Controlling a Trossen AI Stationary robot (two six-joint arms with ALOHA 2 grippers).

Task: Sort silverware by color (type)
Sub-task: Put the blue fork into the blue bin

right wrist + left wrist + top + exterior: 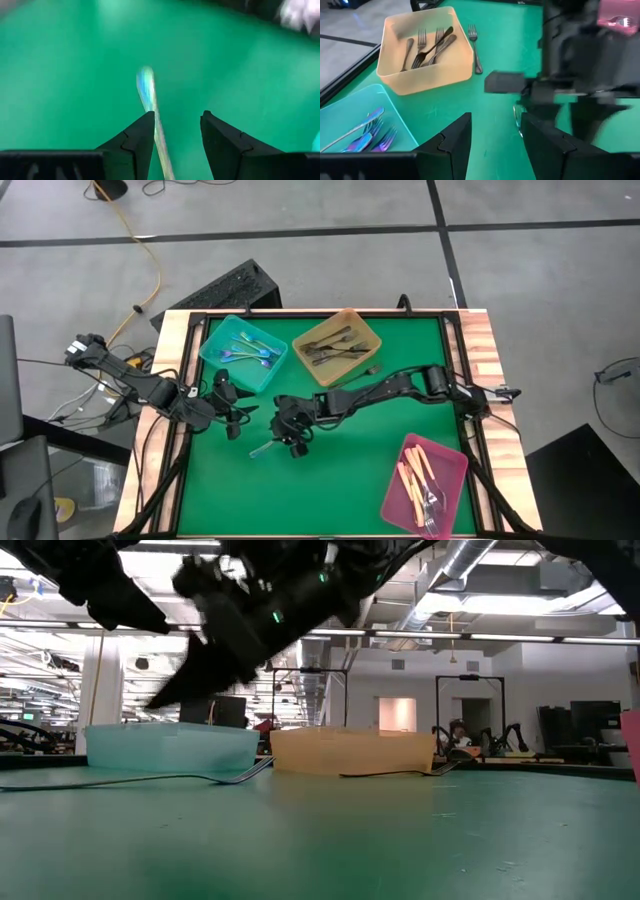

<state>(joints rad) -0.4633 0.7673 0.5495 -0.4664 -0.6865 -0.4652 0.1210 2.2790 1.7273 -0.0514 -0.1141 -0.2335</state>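
The right end effector (290, 442), fingers spread, is hovering over an iridescent utensil (150, 100) lying mid-bench. Judging by this, pickup is underway; next it needs lowering, closing, then carrying to the teal tray (212, 356). The left end effector (228, 412), also spread, is waiting beside.

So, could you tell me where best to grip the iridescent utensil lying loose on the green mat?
Probably mid-handle, coming straight down. The iridescent utensil lies flat on the mat, slim and straight, clear of the trays. The right gripper already hovers open above it, its fingers either side of the handle.
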